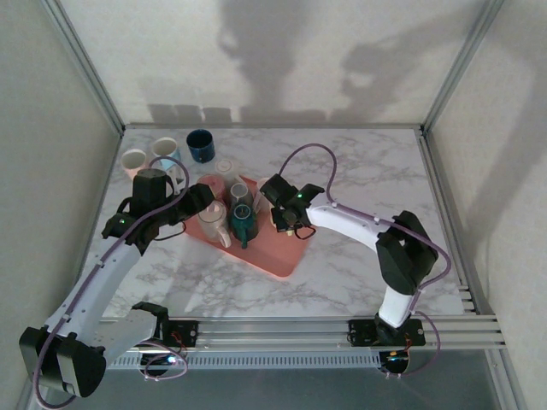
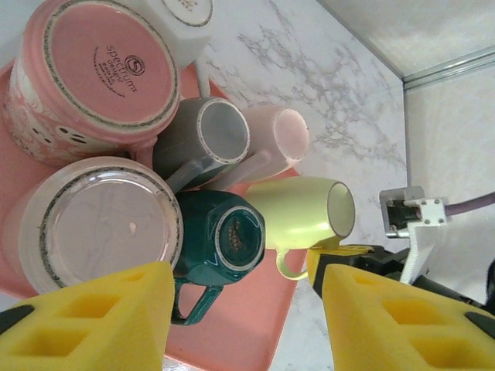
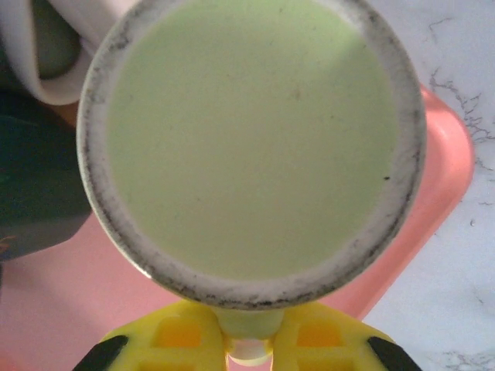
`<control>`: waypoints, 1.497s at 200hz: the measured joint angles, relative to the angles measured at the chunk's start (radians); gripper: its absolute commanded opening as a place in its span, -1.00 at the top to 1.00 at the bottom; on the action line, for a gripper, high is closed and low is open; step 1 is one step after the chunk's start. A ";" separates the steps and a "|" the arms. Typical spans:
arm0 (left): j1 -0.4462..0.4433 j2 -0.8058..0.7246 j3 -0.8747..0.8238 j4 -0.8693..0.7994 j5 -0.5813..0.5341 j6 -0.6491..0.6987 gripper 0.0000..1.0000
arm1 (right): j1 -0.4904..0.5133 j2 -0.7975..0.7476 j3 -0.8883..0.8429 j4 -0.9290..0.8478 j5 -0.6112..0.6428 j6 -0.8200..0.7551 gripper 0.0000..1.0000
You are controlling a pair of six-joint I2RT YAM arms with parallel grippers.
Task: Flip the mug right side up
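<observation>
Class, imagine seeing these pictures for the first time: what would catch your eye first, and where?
The pink tray left of the table's centre, crowded with mugs, several upside down. At its right side the right gripper pinches the handle of a pale green mug turned bottom up.

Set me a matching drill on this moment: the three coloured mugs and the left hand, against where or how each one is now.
Things:
1. pale green mug
2. dark green mug
3. dark blue mug
4. left hand

States:
A. open, above the tray
B. mouth up on the table, beyond the tray
C. bottom up on the tray
D. handle pinched by the right hand

Pairs: 1-D, 2-C, 3-B, 4-A
</observation>
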 measured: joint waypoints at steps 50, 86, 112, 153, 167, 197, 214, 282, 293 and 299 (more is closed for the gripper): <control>0.000 0.005 -0.011 0.060 0.027 -0.033 -0.05 | -0.013 -0.130 0.000 -0.018 -0.032 -0.004 1.00; 0.000 0.005 -0.021 0.127 0.080 -0.070 -0.07 | -0.031 -0.223 -0.002 -0.024 -0.082 -0.005 1.00; -0.002 0.015 -0.029 0.175 0.125 -0.094 -0.07 | -0.052 -0.301 -0.016 -0.020 -0.134 -0.007 1.00; -0.002 0.023 -0.031 0.236 0.167 -0.127 -0.09 | -0.111 -0.388 -0.045 0.043 -0.238 -0.003 1.00; -0.003 0.024 -0.037 0.264 0.183 -0.142 -0.09 | -0.135 -0.401 -0.056 0.065 -0.277 -0.003 1.00; -0.019 0.025 -0.061 0.330 0.212 -0.180 -0.10 | -0.195 -0.403 -0.084 0.112 -0.372 0.001 1.00; -0.037 0.025 -0.077 0.378 0.227 -0.212 -0.10 | -0.232 -0.403 -0.105 0.148 -0.442 0.021 1.00; -0.188 0.025 -0.142 0.595 0.225 -0.374 -0.12 | -0.330 -0.443 -0.182 0.315 -0.660 0.139 1.00; -0.209 0.027 -0.151 0.631 0.226 -0.405 -0.12 | -0.338 -0.452 -0.188 0.343 -0.685 0.159 1.00; -0.219 0.030 -0.153 0.648 0.226 -0.420 -0.13 | -0.341 -0.457 -0.192 0.360 -0.696 0.171 1.00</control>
